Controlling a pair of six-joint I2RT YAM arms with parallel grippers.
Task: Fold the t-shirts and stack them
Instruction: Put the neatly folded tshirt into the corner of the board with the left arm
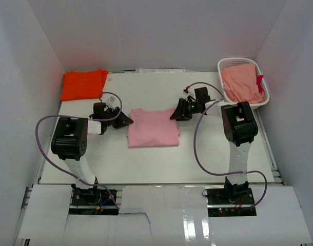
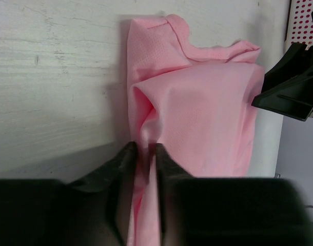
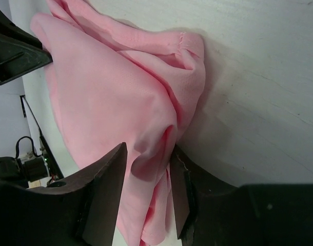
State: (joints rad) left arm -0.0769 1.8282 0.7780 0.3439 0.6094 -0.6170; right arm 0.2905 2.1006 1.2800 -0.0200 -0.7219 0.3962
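The pink shirt (image 1: 153,128) lies mid-table, folded to a rough square. The left gripper (image 2: 142,148) pinches its left edge, fingers narrow on a ridge of cloth. The right gripper (image 3: 149,154) stands wider at the right edge, a bunched fold filling its gap. I judge this the end of a fold; next, the shirt needs carrying onto the orange shirt (image 1: 83,84), folded far left. Only the overhead view shows that shirt and the whole basket (image 1: 266,97) far right; only the wrist views show the grips.

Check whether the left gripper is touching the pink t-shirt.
Touching. The left wrist view shows a fold of the pink t-shirt pinched between the jaws of the left gripper.
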